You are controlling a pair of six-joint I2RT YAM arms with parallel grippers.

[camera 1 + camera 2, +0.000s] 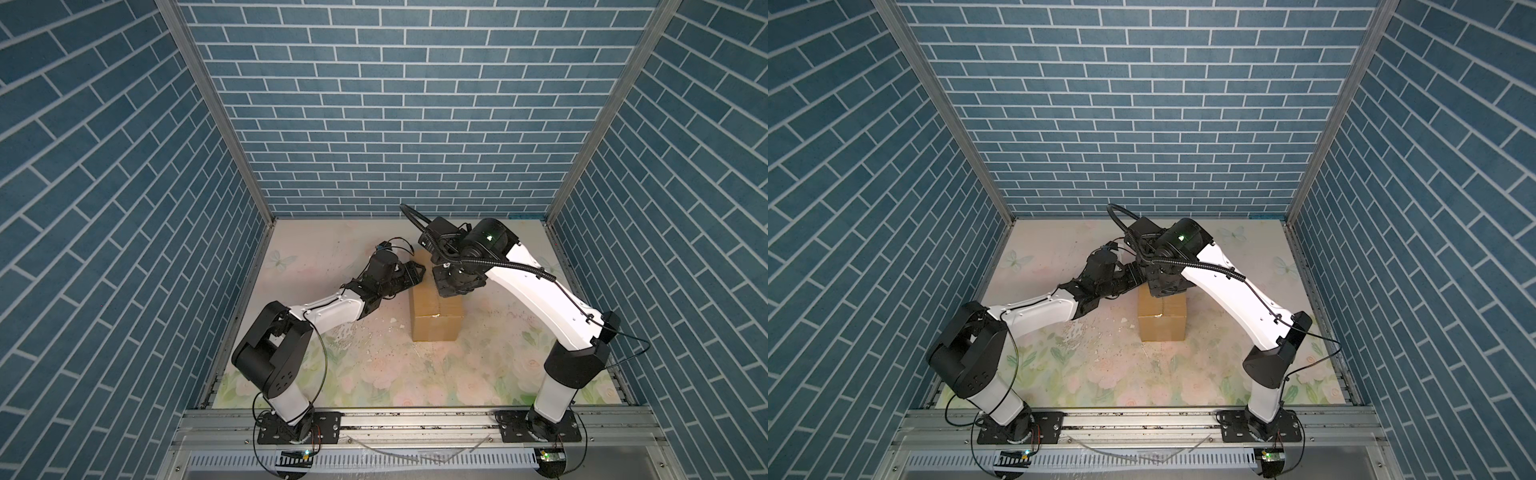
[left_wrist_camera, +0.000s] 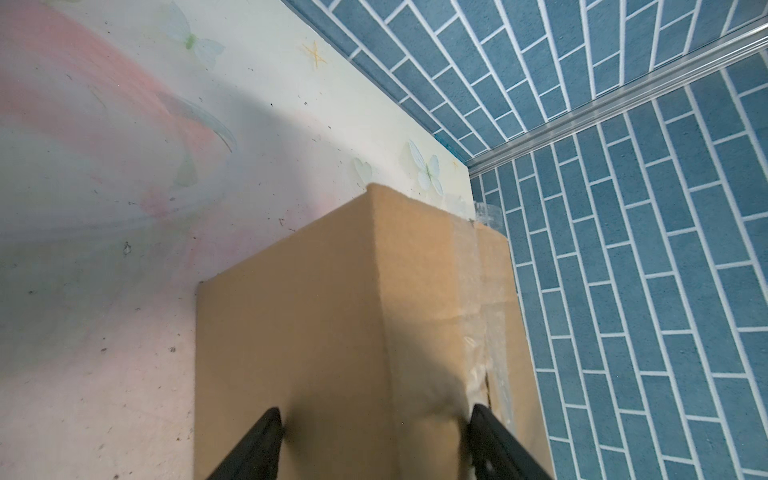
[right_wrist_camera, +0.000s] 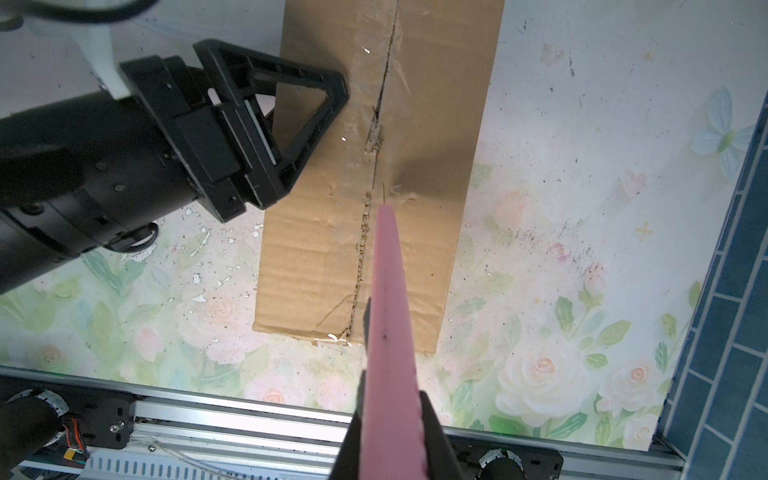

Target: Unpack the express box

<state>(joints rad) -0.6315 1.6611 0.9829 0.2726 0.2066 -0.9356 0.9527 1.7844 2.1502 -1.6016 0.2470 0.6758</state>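
1. Left wrist view: the left gripper [image 2: 380, 438] has its jaws spread wide astride one long upper edge of the express box [image 2: 332, 311]. One finger lies over the taped top and its mate runs down the side wall. Nothing is clamped between them, and I cannot tell whether the pads press on the cardboard.
2. This looks like a brace, so the carton will not slide on the floral table [image 3: 540, 249] when a blade drags across it.
3. From that gripper the box runs straight ahead of the fingertips, lying flat with its flaps closed.
4. Down the middle of the top, the seam [image 3: 365, 232] looks ragged and partly slit under glossy tape [image 2: 465, 257].
5. The pink knife [image 3: 386, 291] points out beyond the fingers that carry it. Its tip sits just beside the seam, about halfway along the top.
6. The right gripper [image 3: 392, 415] is closed tight on the knife's rear end, with the box below and ahead of it. Holding the blade forward like this suits slicing the tape, so cutting seems to be the step in hand.
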